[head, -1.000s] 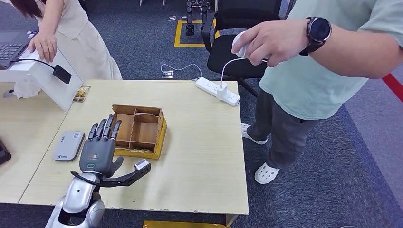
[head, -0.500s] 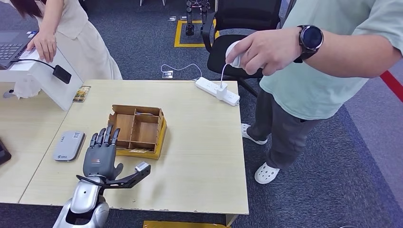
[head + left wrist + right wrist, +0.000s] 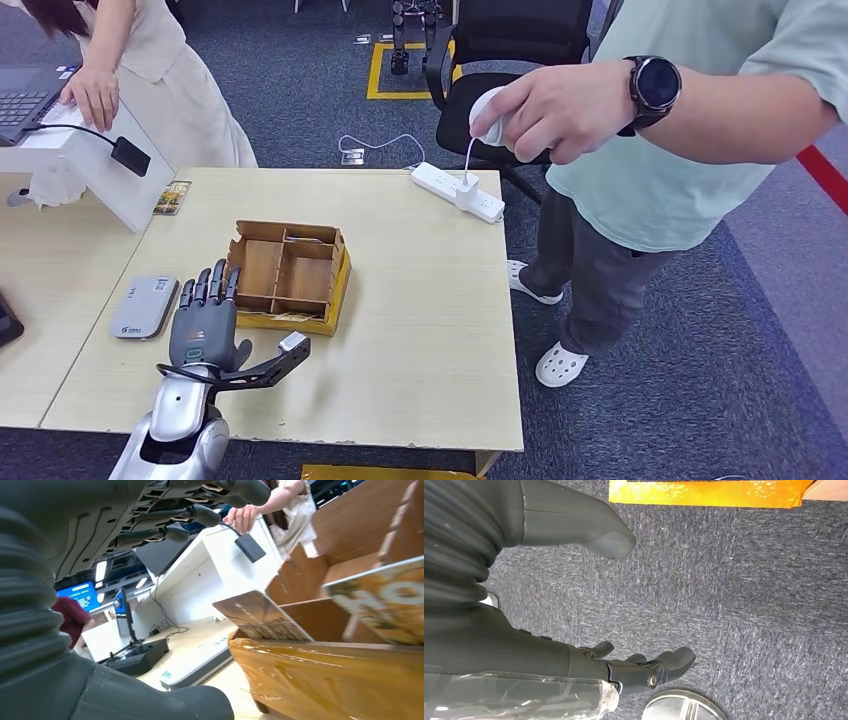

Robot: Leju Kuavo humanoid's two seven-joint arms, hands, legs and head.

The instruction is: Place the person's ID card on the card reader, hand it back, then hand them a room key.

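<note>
My left hand (image 3: pixel 205 322) hovers low over the table with its fingers spread and nothing in it, between the grey card reader (image 3: pixel 145 306) and the wooden compartment box (image 3: pixel 290 272). In the left wrist view the hand (image 3: pixel 75 580) faces the box (image 3: pixel 340 675), where a brownish card (image 3: pixel 260 616) and a yellow-printed card (image 3: pixel 382 600) stand upright; the reader (image 3: pixel 197 666) lies flat beyond. A small card (image 3: pixel 172 197) lies at the table's far left edge. My right hand (image 3: pixel 524 650) hangs over grey carpet, fingers loose and holding nothing.
A person in a green shirt (image 3: pixel 690 130) stands at the right and holds a white corded object (image 3: pixel 488 112) above the power strip (image 3: pixel 458 192). Another person (image 3: pixel 150 60) leans at a white stand (image 3: pixel 105 170) at the far left. An office chair (image 3: pixel 490 90) stands behind the table.
My left hand has come down a little, beside the box's corner. The standing person's hand with the white object has shifted a little left.
</note>
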